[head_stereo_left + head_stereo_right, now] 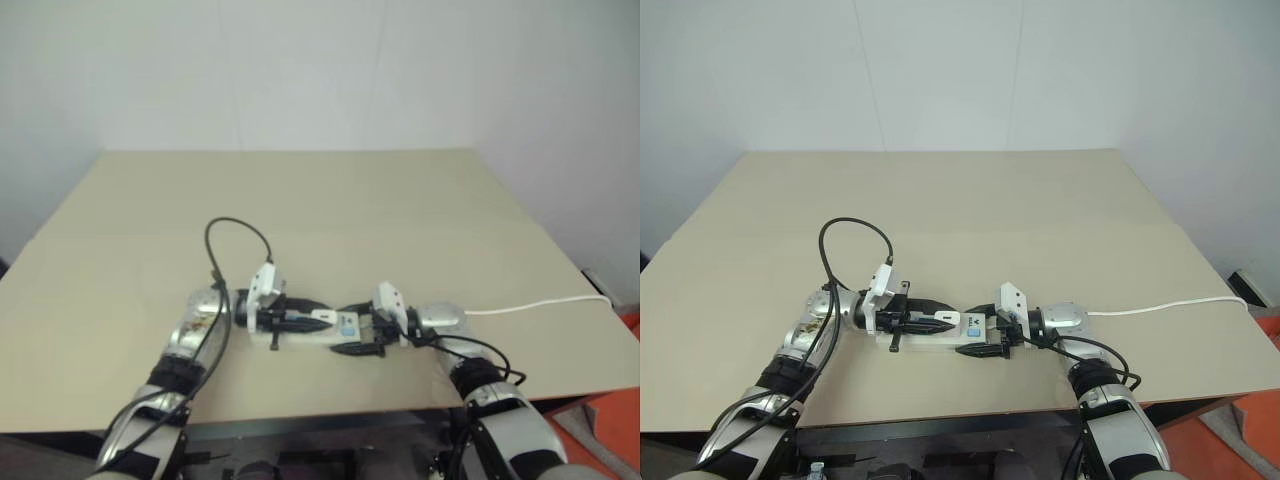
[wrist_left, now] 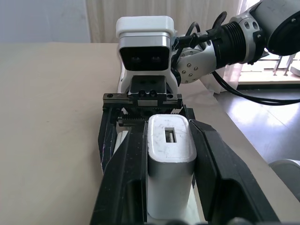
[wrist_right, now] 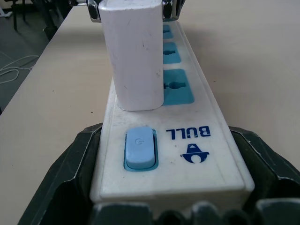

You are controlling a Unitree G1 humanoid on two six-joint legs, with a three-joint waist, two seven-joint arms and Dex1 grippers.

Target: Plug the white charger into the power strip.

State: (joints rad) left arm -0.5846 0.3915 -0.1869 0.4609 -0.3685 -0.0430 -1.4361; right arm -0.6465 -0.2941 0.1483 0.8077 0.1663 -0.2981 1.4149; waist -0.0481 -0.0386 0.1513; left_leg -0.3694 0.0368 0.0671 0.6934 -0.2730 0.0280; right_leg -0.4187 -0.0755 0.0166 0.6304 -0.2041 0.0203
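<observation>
Free room and obstructions on the desk [image 1: 330, 200].
The far half lies open. Near the front edge, the power strip [image 1: 940, 342] is flanked end-on by the left claw [image 1: 930, 320] and right claw [image 1: 985, 345]; the white charger [image 3: 133, 56] apparently blocks its first socket; the cord [image 1: 540, 303] crosses right.

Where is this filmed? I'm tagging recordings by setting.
Probably an indoor lab or test room: a bare beige table against a plain white wall, with only the power strip and white charger on it.
</observation>
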